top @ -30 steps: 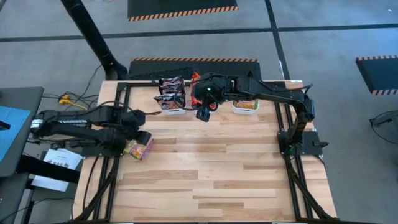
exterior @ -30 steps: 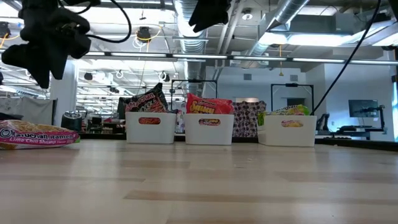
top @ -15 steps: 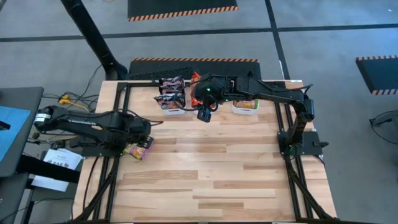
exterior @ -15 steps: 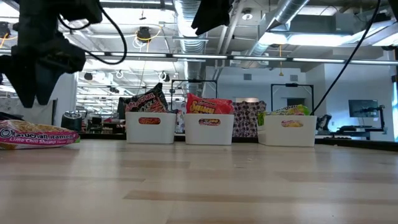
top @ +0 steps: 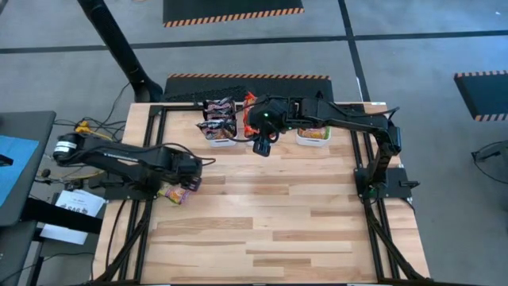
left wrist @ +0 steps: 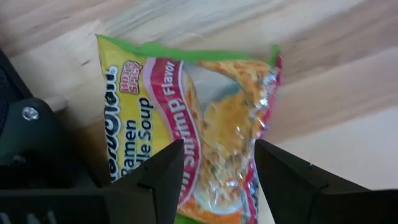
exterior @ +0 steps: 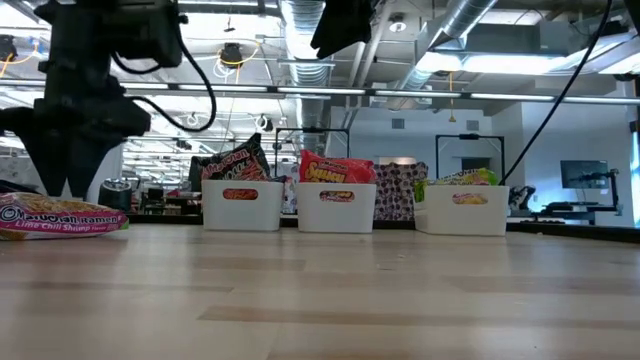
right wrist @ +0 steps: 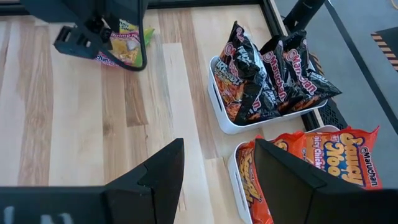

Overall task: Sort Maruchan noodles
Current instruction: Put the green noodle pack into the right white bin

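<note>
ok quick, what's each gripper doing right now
left gripper: open, empty, poised over the green noodle packet lying on the table.
right gripper: open, empty, up near the white bins.

Green ramen packet (left wrist: 205, 130) flat on table (top: 278, 214)

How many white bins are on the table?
3, in a row along the far edge: the left bin holds dark packets, the middle bin red-orange ones, the right bin green ones.
</note>
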